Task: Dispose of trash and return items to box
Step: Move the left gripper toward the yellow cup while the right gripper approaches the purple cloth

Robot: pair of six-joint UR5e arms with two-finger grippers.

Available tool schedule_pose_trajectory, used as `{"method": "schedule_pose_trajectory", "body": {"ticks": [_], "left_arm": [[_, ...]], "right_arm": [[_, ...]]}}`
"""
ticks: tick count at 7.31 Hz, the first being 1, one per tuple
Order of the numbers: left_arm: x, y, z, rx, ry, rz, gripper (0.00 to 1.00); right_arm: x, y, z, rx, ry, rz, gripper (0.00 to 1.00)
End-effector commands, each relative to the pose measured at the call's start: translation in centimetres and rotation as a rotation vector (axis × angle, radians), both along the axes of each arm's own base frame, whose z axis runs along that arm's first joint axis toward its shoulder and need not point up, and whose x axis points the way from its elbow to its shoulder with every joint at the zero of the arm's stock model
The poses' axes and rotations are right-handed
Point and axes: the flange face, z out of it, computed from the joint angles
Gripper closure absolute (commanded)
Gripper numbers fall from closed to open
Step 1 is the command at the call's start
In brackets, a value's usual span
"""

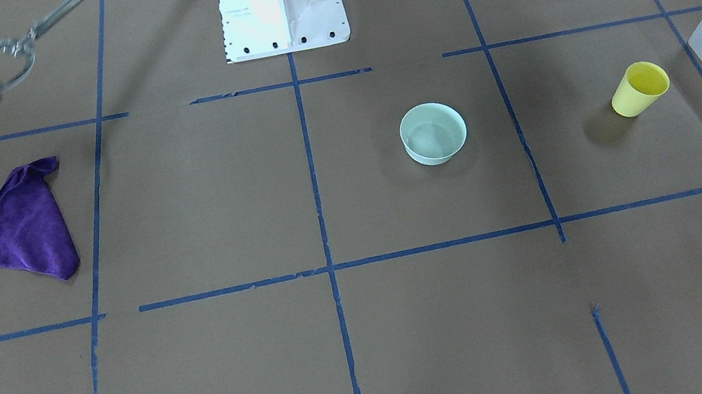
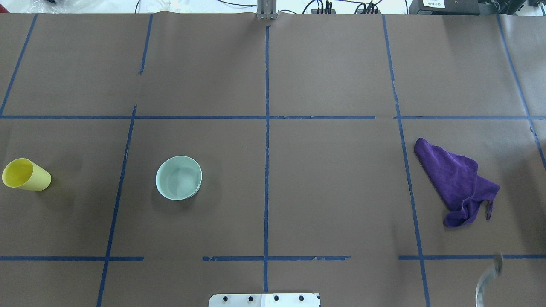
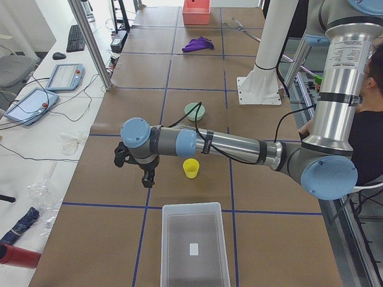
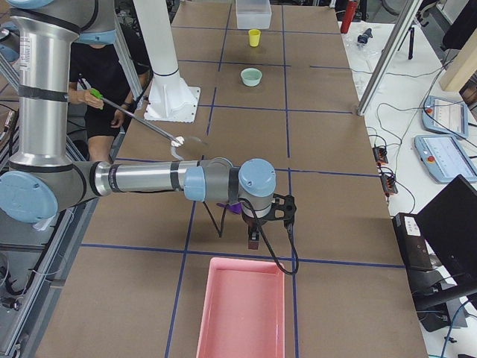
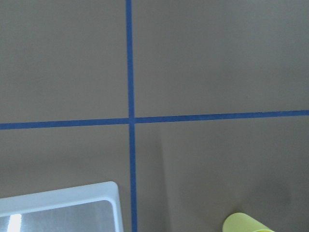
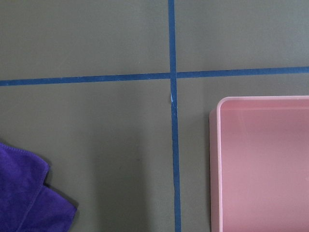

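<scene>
While the cup [image 3: 191,168] stands far below the left gripper [image 3: 147,179] and off to one side, it can't yet take the rim squarely. The gripper is open.

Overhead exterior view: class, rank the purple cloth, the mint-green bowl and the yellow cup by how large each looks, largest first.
1. the purple cloth, clearly the largest.
2. the mint-green bowl.
3. the yellow cup, a close third: about as long as the bowl is wide, but narrower.
</scene>
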Motion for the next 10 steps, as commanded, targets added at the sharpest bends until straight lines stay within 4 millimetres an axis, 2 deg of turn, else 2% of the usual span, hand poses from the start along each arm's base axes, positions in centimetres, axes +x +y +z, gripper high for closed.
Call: {"method": "schedule_pose_trajectory", "body": {"ticks": [1, 2, 3, 4, 5, 6, 7, 8, 10], "left_arm": [[3.5, -0.7, -2.5, 0.08, 0.016, 0.034, 0.0], [5.4, -2.4, -4.6, 0.146, 0.025, 0.066, 0.0], [5.8, -4.3, -4.9, 0.158, 0.035, 0.069, 0.0], [5.9, -4.3, -5.1, 0.151, 0.036, 0.064, 0.0], [7.1, -3.6, -5.4, 0.171, 0.026, 0.089, 0.0], [7.1, -0.8, -5.2, 0.202, -0.024, 0.085, 0.0], [7.5, 3.2, -6.1, 0.194, -0.064, 0.052, 0.0], [9.5, 4.3, -6.4, 0.16, -0.056, 0.047, 0.0], [14.9, 5.6, -5.3, 0.066, -0.05, 0.098, 0.0]], "right_arm": [[0.0, 0.0, -1.5, 0.028, 0.001, 0.001, 0.0], [0.0, 0.0, -1.8, 0.034, -0.002, 0.001, 0.0], [0.0, 0.0, -2.0, 0.04, -0.004, -0.001, 0.0], [0.0, 0.0, -2.7, 0.053, 0.001, 0.001, 0.0], [0.0, 0.0, -3.1, 0.066, 0.005, -0.003, 0.0], [0.0, -1.2, -4.4, 0.094, 0.011, -0.004, 0.0], [0.0, -1.6, -5.8, 0.12, 0.014, -0.003, 0.0], [0.0, -1.5, -5.7, 0.119, 0.012, -0.003, 0.0], [-0.1, -1.3, -5.3, 0.113, 0.013, -0.006, 0.0]]}}
